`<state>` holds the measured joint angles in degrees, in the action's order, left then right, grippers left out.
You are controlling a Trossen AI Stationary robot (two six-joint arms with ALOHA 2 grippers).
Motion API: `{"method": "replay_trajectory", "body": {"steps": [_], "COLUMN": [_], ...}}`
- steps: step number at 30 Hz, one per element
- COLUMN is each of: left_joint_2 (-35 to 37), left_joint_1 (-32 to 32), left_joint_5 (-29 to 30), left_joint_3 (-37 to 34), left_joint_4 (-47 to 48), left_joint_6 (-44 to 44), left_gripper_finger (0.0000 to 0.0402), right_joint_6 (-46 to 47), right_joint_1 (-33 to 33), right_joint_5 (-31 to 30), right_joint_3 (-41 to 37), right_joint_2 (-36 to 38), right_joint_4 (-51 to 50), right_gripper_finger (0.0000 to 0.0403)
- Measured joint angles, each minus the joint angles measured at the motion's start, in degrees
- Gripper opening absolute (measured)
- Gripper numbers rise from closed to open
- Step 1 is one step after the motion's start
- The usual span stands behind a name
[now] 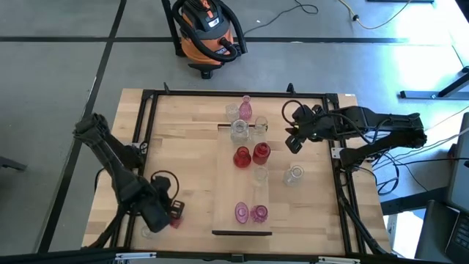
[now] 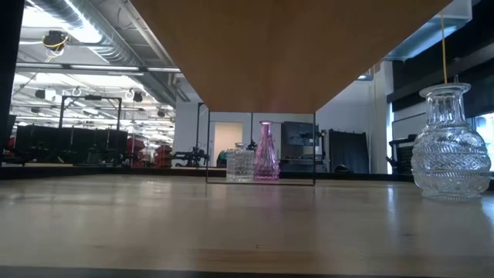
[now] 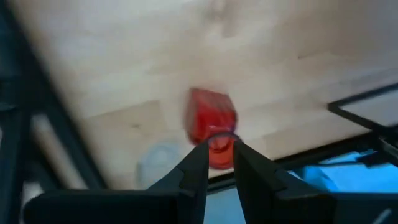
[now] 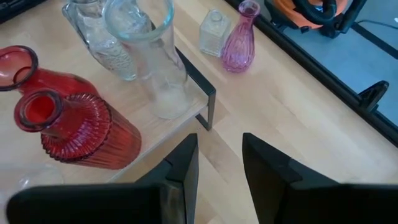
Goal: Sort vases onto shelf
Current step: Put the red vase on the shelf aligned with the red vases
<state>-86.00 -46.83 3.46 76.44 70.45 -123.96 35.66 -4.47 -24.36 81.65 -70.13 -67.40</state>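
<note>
My left pincer (image 3: 219, 163) moved, slightly open and empty, above a small deep-red ribbed glass vase (image 3: 210, 121) near the worktop's (image 1: 183, 139) front-left corner, well apart from the long pale-wood shelf (image 1: 227, 198). If I took too narrow a hold on the neck, I judged the vase could swing, slip and strike the clear glass vase (image 3: 157, 163) just beside it. My right pincer (image 4: 219, 163) hung spread and empty beside the shelf's far end.

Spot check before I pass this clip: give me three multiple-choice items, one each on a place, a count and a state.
1. The tall pink vase stands:
A. on the shelf
B. on the table beyond the shelf's far end
C. on the floor

2. Red vases standing on the shelf:
A. none
B. two
C. five

3. The left gripper is:
A. open and empty
B. shut on a clear vase
C. shut on a red vase

Key:
1 B: it stands on the table, past the shelf's end strip.
2 B: a red pair stands mid-shelf.
3 A: its fingers are partly open and empty, above the red vase.
</note>
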Motion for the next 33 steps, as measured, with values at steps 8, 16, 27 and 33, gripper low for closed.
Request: {"method": "replay_trajectory", "body": {"steps": [8,16,27,33], "left_joint_2": [2.8,2.8,2.8,2.8], "left_joint_1": [-0.8,-0.8,0.0,0.6], "left_joint_5": [-2.6,-1.9,1.6,1.6], "left_joint_3": [-14.2,-14.4,-14.5,-14.5], "left_joint_4": [-21.4,-20.6,-23.7,-24.4], "left_joint_6": [-0.4,-0.2,0.7,1.1], "left_gripper_finger": [0.0066,0.0066,0.0066,0.0066], "right_joint_6": [0.0,0.0,0.1,1.5], "right_joint_1": [0.0,0.0,0.0,0.0], "right_joint_5": [0.0,0.0,-0.5,-0.4], "right_joint_3": [0.0,0.0,0.0,0.0], "right_joint_2": [0.0,0.0,0.0,0.0], "right_joint_4": [-0.2,-0.2,-0.1,0.0], "right_gripper_finger": [0.0108,0.0108,0.0108,0.0108]}}
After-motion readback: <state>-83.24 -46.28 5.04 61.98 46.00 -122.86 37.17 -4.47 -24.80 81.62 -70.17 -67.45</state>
